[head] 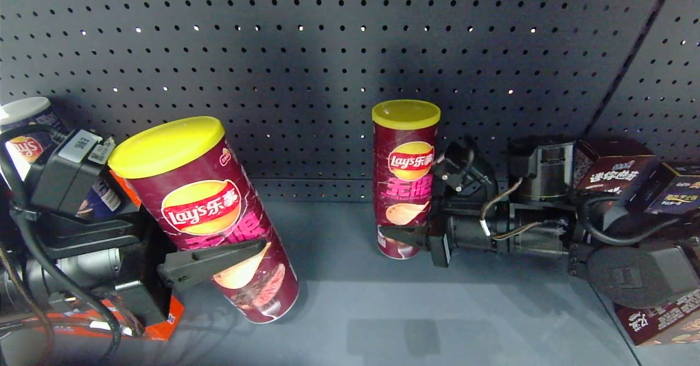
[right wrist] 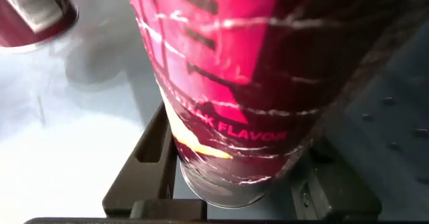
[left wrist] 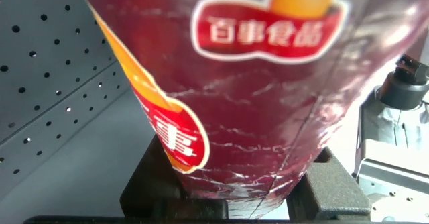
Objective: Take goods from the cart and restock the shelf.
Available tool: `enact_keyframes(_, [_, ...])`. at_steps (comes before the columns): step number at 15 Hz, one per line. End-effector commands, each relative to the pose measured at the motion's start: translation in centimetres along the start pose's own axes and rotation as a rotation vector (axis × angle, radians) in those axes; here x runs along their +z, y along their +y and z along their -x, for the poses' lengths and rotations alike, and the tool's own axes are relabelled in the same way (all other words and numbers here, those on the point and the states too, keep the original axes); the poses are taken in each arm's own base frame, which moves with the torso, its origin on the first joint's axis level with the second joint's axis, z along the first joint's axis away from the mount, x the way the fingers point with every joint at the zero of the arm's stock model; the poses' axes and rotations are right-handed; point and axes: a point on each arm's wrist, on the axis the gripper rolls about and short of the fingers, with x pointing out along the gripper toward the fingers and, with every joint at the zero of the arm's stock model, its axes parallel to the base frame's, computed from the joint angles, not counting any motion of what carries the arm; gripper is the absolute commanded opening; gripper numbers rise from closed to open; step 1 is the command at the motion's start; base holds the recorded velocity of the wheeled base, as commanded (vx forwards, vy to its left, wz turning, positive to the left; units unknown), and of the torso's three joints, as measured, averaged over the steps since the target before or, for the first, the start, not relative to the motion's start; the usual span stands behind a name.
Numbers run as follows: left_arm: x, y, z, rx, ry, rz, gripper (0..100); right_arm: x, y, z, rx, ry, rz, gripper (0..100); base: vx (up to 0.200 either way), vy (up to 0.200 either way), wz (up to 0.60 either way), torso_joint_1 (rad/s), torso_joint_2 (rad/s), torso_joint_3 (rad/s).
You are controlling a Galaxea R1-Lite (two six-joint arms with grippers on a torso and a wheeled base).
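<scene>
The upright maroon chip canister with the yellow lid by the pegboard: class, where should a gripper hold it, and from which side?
Probably the lower body of the upright maroon chip canister, approached sideways from the robot's right, where the right gripper grips it: straight round sides suit a side pinch, and the dark pegboard wall blocks the rear.

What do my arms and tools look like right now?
Both are mostly matte black. The left tool has a flat wedge-shaped finger, thick black cables and a white label on its wrist box. The right tool shows thin white and tan wires plus a black cable.
</scene>
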Motion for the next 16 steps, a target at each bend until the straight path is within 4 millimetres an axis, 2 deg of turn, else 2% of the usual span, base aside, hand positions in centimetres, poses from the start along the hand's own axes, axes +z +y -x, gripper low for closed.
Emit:
enact_keyframes(1, [0.0,0.0,0.0,0.0,-0.001,-0.001,0,2.1,1.0,1.6,-0.014,-0.059,0.029,0,0.0,0.0,0.0,0.0,0.0,0.0])
enact_keyframes(4, [0.0,0.0,0.0,0.001,-0.001,-0.002,0,2.8,4.2,3.0,-0.062,-0.055,-0.017,0,0.0,0.0,0.0,0.0,0.0,0.0])
enact_keyframes(7, [0.1,0.0,0.0,-0.002,-0.003,-0.005,0,2.5,6.9,4.0,-0.096,-0.08,-0.04,0,0.0,0.0,0.0,0.0,0.0,0.0])
enact_keyframes(9, [0.1,-0.1,-0.1,-0.005,-0.004,-0.009,0,1.4,8.9,4.5,-0.119,-0.092,-0.035,0,0.0,0.0,0.0,0.0,0.0,0.0])
enact_keyframes(12, [0.2,0.0,-0.1,-0.004,-0.009,-0.021,0,-0.1,10.3,5.6,-0.108,-0.087,-0.052,0,0.0,0.0,0.0,0.0,0.0,0.0])
enact_keyframes(16, [0.2,-0.1,-0.2,-0.009,-0.009,-0.021,0,-1.4,11.2,6.1,-0.089,-0.117,-0.061,0,0.0,0.0,0.0,0.0,0.0,0.0])
